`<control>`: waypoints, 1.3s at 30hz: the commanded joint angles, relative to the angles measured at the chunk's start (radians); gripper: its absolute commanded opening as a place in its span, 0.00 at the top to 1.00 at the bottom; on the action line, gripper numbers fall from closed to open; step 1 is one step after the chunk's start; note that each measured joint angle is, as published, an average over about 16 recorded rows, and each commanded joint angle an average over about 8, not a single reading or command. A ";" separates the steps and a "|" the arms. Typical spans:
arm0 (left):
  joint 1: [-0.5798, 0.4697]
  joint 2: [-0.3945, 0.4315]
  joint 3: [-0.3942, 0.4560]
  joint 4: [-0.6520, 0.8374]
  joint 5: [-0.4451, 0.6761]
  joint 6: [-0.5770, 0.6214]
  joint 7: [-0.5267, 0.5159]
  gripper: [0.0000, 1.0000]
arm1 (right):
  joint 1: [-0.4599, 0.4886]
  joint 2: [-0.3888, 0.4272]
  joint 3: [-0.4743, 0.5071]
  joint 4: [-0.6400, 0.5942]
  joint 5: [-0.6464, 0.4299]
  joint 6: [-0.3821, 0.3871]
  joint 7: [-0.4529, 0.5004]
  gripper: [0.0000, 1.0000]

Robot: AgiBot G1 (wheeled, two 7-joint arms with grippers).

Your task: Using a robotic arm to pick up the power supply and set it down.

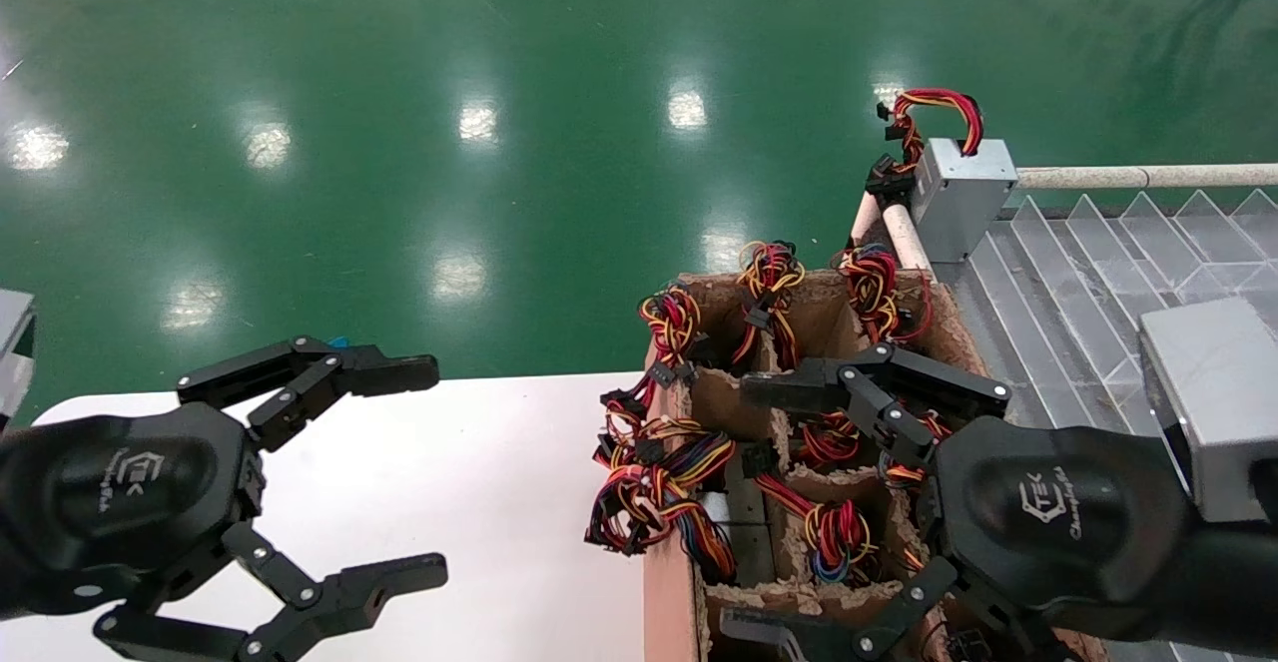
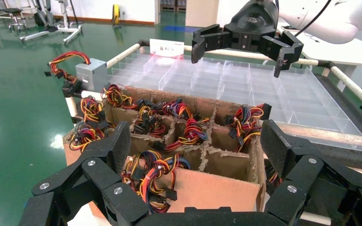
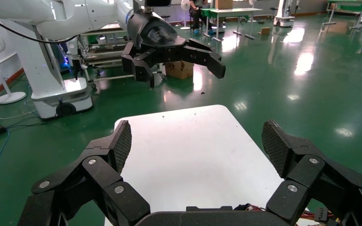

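The right gripper point(image 1: 774, 512) hangs spread wide and empty over a cardboard box point(image 1: 671, 582) of divider cells packed with tangled wire bundles point(image 1: 654, 502). The left gripper point(image 1: 399, 472) waits released over the white table point(image 1: 499, 462) beside the box. A grey power supply shows inside the box. Fingers could snag wires and drag neighbouring bundles out.

Factory workshop: glossy green floor point(image 1: 399, 93), other robots point(image 3: 52, 56), workbenches point(image 3: 226, 12).

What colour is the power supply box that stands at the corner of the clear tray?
Silver-grey, seen best in the head view: the power supply.
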 commanded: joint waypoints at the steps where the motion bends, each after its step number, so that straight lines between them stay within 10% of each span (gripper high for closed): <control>1: 0.000 0.000 0.000 0.000 0.000 0.000 0.000 0.00 | 0.000 0.000 0.000 0.000 0.000 0.000 0.000 0.00; 14: 0.000 0.000 0.000 0.000 0.000 0.000 0.000 0.00 | 0.000 0.000 0.000 0.000 0.000 0.000 0.000 0.00; 23: 0.000 0.000 0.000 0.000 0.000 0.000 0.000 1.00 | 0.000 0.000 0.000 -0.001 0.000 0.000 0.000 0.00; 39: 0.000 0.000 0.000 0.000 0.000 0.000 0.000 1.00 | 0.055 -0.030 -0.085 -0.105 -0.207 0.076 0.021 0.12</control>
